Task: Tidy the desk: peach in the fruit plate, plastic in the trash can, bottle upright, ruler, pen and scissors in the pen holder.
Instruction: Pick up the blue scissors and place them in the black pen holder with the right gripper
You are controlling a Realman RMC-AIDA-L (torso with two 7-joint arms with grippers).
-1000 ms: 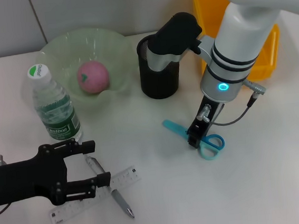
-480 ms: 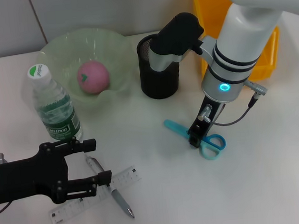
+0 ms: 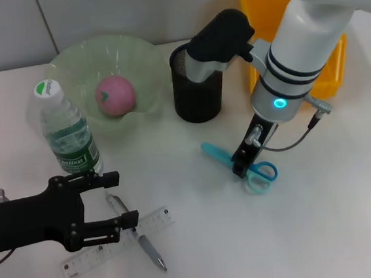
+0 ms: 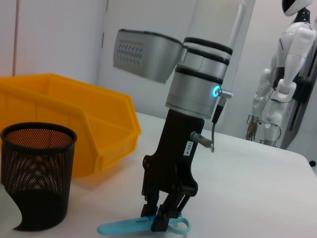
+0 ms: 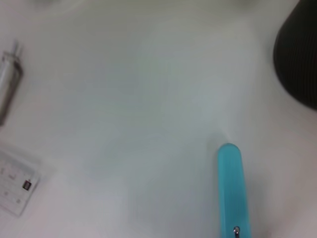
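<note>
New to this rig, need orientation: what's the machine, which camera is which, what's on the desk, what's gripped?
It is a two-armed robot. One picture looks down from its head; the others come from wrist cameras.

On the white desk: pink peach in the pale green fruit plate, upright water bottle, black mesh pen holder, yellow bin, clear ruler, silver pen.

The right gripper is closed on the teal scissors. The left gripper, open, hovers by the ruler and pen.

A pink peach [image 3: 115, 96] sits in the pale green fruit plate [image 3: 72, 58], with a clear plastic bottle [image 3: 67, 132] upright before it and a black mesh pen holder [image 3: 197, 93] to its right; blue-handled scissors [image 3: 259, 174] lie before the holder.
</note>
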